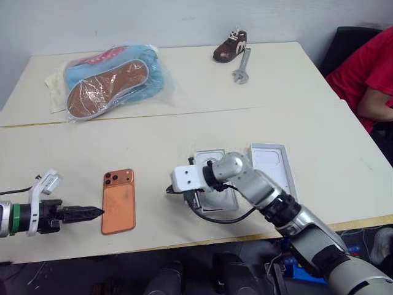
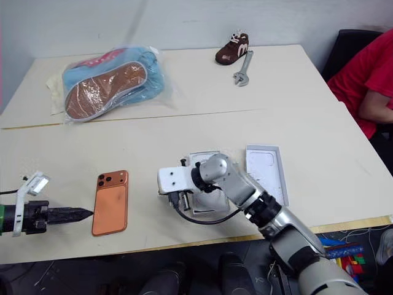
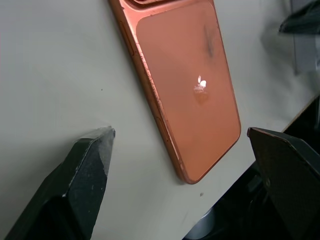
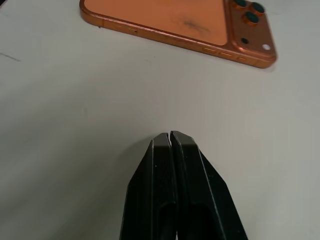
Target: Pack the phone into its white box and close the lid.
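Phone [image 1: 118, 201], orange and face down, is seen lying flat on the table [image 1: 153, 135] in the lower left of the head view, its camera cluster at the far end. The left gripper [image 1: 92, 213] is held just beside the phone's left edge, low over the table; in the left wrist view its 2 black fingers [image 3: 75, 185] are spread wide with the near end of the phone between them, and nothing is gripped. The right gripper [image 4: 169, 142] is seen at lower centre of the head view, pointing toward the phone's right side but apart from it; its 2 fingers are pressed together and nothing is held.

Behind the right wrist, the white box [image 1: 212, 161] is largely covered by the arm, so its inside cannot be judged. Just to the right of it the lid [image 1: 270, 165] is laid open side up, pale inner face showing.

Farther back, at upper left, 1 pair of blue shoes in a clear bag [image 1: 110, 83] is seen. At upper centre right, 1 small brown shoe [image 1: 231, 47] and 1 wrench [image 1: 242, 66] are set close together. A person in a red top [image 1: 368, 74] is seated at the right edge.
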`<move>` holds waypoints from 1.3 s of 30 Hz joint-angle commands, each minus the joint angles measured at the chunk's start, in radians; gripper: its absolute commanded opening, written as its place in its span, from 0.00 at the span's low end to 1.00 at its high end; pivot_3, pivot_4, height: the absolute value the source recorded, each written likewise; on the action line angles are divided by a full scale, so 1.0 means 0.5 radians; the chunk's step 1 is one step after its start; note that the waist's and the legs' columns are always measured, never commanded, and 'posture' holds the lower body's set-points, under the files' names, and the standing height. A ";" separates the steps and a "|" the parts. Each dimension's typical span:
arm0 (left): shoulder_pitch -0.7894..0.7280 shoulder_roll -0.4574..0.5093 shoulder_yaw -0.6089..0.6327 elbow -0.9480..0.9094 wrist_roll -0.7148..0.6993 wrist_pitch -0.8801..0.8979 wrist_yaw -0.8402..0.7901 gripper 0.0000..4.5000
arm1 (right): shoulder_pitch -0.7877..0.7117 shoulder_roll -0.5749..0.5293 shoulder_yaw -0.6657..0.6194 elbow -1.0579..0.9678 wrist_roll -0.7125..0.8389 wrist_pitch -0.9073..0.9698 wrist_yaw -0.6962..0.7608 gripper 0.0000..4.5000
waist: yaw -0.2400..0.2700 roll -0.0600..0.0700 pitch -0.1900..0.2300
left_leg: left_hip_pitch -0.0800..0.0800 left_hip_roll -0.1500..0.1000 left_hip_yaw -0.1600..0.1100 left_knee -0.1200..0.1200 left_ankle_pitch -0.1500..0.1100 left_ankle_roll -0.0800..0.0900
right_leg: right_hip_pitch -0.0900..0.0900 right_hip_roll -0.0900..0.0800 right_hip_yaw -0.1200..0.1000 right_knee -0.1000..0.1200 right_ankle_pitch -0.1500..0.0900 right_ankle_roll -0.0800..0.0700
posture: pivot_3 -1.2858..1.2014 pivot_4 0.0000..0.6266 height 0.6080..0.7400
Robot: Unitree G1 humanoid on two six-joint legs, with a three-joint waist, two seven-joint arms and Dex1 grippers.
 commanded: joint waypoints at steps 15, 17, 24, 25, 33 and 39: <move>-0.294 -0.871 -0.611 -0.175 -0.107 0.260 0.885 1.00 | -0.099 0.241 0.092 0.401 -0.290 -0.123 -0.052 0.01 | 0.140 0.108 -0.087 | 0.069 -0.010 -0.002 -0.030 0.003 0.005 | 0.047 -0.005 0.020 -0.012 -0.001 -0.001 | 0.52 0.24 1.00; -0.289 -0.957 -0.648 -0.176 -0.144 0.260 0.976 1.00 | -0.095 0.257 0.077 0.420 -0.288 -0.106 -0.061 0.01 | 0.150 0.111 -0.100 | 0.072 -0.010 -0.002 -0.031 0.003 0.006 | 0.050 -0.005 0.024 -0.012 -0.001 -0.001 | 0.52 0.24 1.00; -0.267 -0.882 -0.568 -0.055 -0.359 0.260 1.094 1.00 | -0.085 0.279 0.041 0.428 -0.265 -0.068 -0.060 0.01 | 0.147 0.106 -0.113 | 0.106 -0.012 -0.002 -0.059 0.005 0.008 | 0.079 -0.003 0.035 -0.030 -0.003 0.003 | 0.52 0.24 1.00; -0.255 -0.847 -0.592 -0.056 -0.403 0.260 1.097 1.00 | -0.085 0.282 0.041 0.432 -0.264 -0.068 -0.061 0.01 | 0.138 0.101 -0.114 | 0.105 -0.012 -0.002 -0.059 0.005 0.008 | 0.077 -0.003 0.036 -0.030 -0.003 0.002 | 0.52 0.24 1.00; -0.308 -0.886 -0.580 0.119 -0.685 0.260 1.216 1.00 | -0.058 0.339 -0.006 0.435 -0.217 -0.020 -0.080 0.01 | 0.117 0.099 -0.115 | 0.104 -0.010 -0.002 -0.063 0.003 0.008 | 0.074 -0.002 0.036 -0.030 -0.004 0.002 | 0.52 0.24 1.00; -0.365 -0.921 -0.495 0.192 -0.990 0.260 1.329 0.93 | -0.052 0.319 -0.060 0.420 -0.210 -0.001 -0.086 0.00 | 0.100 0.072 -0.102 | 0.098 -0.010 -0.006 -0.062 0.003 0.008 | 0.070 0.000 0.036 -0.031 -0.004 0.002 | 0.52 0.24 1.00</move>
